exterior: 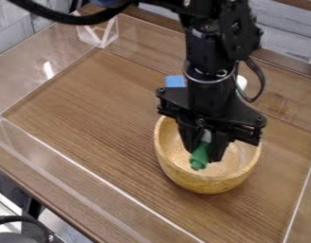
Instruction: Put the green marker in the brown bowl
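- My own black body hides most of the view: the far rim of the brown bowl (209,167) sits behind my gripper (203,150), and only its near wall and part of its inside show.
- Of the green marker (199,157) I can make out a green stretch sticking down below my fingers into the bowl, and a bit of its whitish upper part between them, and I cannot tell whether its lower end touches the bowl's floor.
- My fingers are closed tight on the green marker, and I point straight down over the bowl's middle.
- A small blue block (176,84) peeks out behind me, mostly covered by my arm; its shape is hard to judge.
- A dark object at the bottom left corner is cut off by the frame, and I cannot say what it is.
- Count: one bowl, one marker, one blue block, one gripper, one wooden table (95,104), and one clear plastic wall (31,142) running around the table's edge, with a clear bracket (98,34) at the far side.
- The picture is too coarse for me to read any label or writing on the marker or anywhere else.
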`<state>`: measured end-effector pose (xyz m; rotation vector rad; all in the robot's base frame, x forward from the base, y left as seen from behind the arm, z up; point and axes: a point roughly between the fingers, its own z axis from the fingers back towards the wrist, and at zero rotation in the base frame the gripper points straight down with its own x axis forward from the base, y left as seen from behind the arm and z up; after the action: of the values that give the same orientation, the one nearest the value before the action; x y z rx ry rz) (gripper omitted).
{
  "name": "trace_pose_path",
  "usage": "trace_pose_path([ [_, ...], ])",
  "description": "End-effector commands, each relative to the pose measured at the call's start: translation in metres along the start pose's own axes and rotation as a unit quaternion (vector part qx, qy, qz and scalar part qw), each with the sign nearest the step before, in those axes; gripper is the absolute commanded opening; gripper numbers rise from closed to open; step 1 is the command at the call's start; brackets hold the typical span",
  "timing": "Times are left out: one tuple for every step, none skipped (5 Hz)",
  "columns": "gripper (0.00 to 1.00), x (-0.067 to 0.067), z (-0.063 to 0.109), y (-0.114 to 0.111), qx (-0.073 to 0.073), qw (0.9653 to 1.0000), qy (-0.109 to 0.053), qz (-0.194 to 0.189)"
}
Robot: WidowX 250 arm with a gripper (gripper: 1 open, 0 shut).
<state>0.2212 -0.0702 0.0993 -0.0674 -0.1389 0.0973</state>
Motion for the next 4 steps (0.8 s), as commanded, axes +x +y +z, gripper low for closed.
trace_pose_path([
  [0.00,0.0062,0.0047,0.0003,-0.004,0.9999,-0.013,0.003],
  [0.00,0.0067,0.0040,0.0010,-0.004,0.9999,-0.014,0.005],
  [0.00,0.0071,0.0031,0.0016,-0.003,0.9999,-0.015,0.007],
  [0.00,0.0085,0.0018,0.0020,-0.002,0.9998,-0.017,0.008],
])
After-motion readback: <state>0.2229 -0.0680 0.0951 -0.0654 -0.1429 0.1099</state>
